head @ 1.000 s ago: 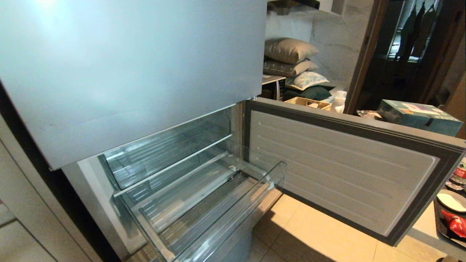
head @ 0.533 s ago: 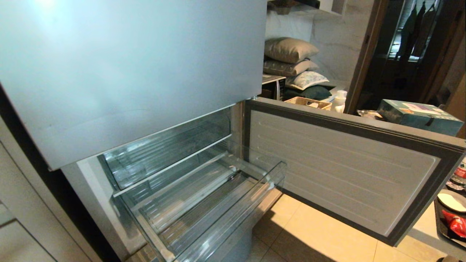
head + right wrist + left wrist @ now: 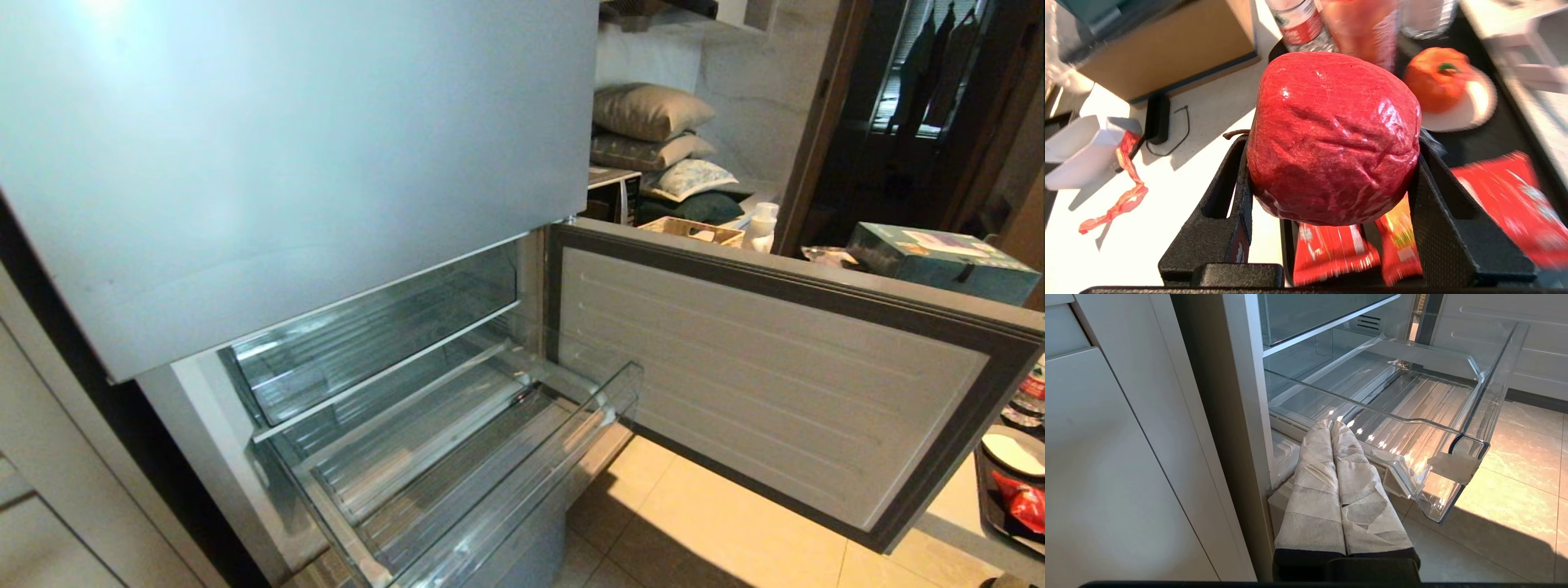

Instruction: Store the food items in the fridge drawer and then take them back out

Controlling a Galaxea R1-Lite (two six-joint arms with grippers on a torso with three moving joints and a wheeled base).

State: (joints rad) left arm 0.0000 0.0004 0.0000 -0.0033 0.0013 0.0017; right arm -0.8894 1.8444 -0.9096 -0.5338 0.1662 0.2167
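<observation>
Floor: tan tiles under the open fridge door.
Drawer: pulled out, nothing in it.
My left gripper: fingers pressed together, just beside the drawer.
My right gripper: clamped on the apple, above a black tray of red packets.

No text, brand or number is showing legibly in any view. The red-and-white label on the bottle and the print on the red snack packets are blurring too much to be read.
</observation>
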